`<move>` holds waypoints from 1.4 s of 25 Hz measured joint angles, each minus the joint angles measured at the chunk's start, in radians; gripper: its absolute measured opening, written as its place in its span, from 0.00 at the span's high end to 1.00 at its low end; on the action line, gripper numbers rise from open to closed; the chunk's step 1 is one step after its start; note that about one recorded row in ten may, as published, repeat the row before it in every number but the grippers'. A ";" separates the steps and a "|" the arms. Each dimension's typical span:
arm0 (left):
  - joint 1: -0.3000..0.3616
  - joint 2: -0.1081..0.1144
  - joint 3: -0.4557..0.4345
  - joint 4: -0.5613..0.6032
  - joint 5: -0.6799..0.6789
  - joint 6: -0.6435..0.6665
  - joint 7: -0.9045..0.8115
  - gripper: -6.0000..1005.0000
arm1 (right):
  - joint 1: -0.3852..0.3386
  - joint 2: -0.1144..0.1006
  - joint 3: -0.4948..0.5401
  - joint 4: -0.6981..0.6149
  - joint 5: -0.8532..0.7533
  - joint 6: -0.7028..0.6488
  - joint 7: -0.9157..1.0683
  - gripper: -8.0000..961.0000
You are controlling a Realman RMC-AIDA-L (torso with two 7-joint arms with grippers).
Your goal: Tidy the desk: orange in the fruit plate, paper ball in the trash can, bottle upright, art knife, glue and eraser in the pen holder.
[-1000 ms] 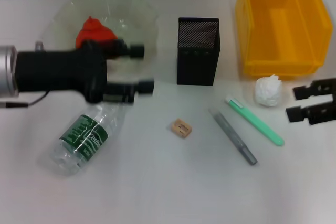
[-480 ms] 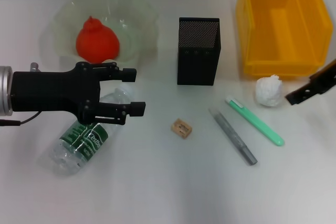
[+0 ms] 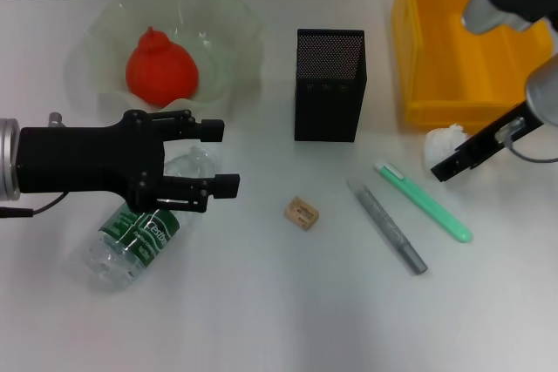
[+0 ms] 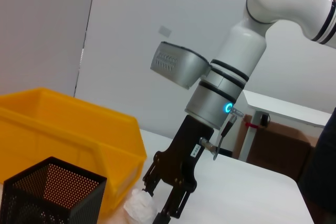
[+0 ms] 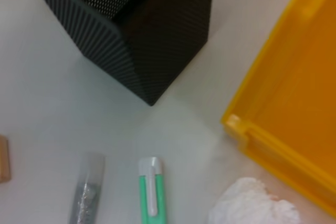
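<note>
One orange (image 3: 160,65), one bottle (image 3: 139,233), one eraser (image 3: 301,213), one paper ball (image 3: 442,145).

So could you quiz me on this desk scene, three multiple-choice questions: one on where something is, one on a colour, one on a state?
1. Where is the orange?
A. In the fruit plate
B. In the trash can
C. Beside the eraser

2. What colour is the trash can?
A. Black
B. Yellow
C. Pale green

3. How is the bottle?
A. Standing upright
B. Inside the pen holder
C. Lying on its side

Answers:
1 A: the orange sits inside the fruit plate.
2 B: the trash can is bright yellow.
3 C: the bottle lies flat on the desk, partly under the open left gripper.

The right gripper is at the paper ball, near the trash can.
</note>
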 joint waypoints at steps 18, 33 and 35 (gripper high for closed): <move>0.029 0.003 -0.046 -0.001 -0.004 0.018 -0.017 0.22 | -0.100 -0.002 0.008 -0.376 0.081 -0.210 -0.006 0.54; 0.006 0.006 -0.069 0.011 -0.010 0.015 -0.095 0.23 | -0.173 -0.003 0.193 -0.408 0.117 0.089 -0.042 0.49; 0.000 0.006 -0.069 0.013 -0.006 0.008 -0.120 0.23 | -0.168 -0.003 0.197 -0.386 0.131 0.096 -0.059 0.39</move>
